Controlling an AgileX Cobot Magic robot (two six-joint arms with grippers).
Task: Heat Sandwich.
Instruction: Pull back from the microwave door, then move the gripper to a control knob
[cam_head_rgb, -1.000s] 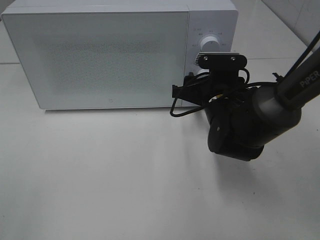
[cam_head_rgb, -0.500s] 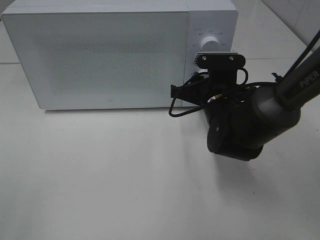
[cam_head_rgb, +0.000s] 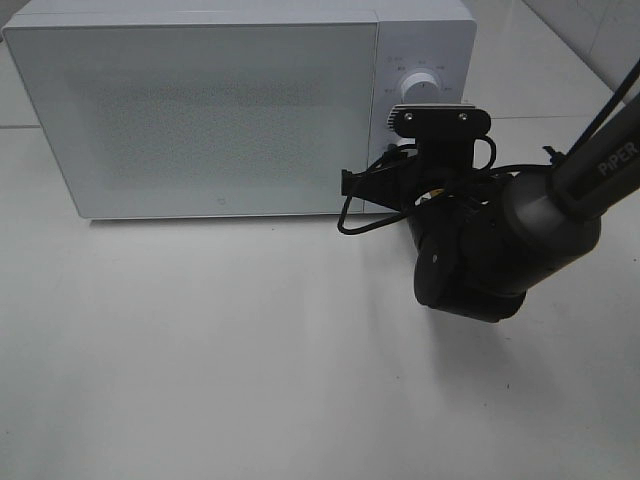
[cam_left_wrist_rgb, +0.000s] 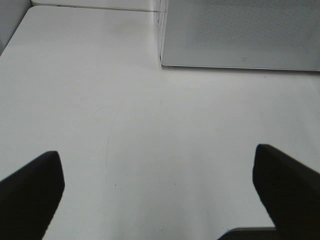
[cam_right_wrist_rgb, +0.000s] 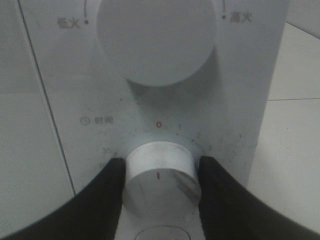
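The sandwich is out of view in every frame. The white microwave stands at the back of the table with its door closed. My right gripper is at the control panel, its two dark fingers pressed against both sides of the lower timer knob, whose red mark points near 0. In the high view the right wrist covers that knob. My left gripper hangs wide open over bare white table, nothing between its fingers, with the microwave's lower left corner ahead.
A larger round power knob sits above the timer knob, also seen as the upper knob in the high view. The white table spreads in front of the microwave. A black cable loops beside the right wrist.
The right wrist has edged slightly left toward the control panel and then held still. The microwave has not moved.
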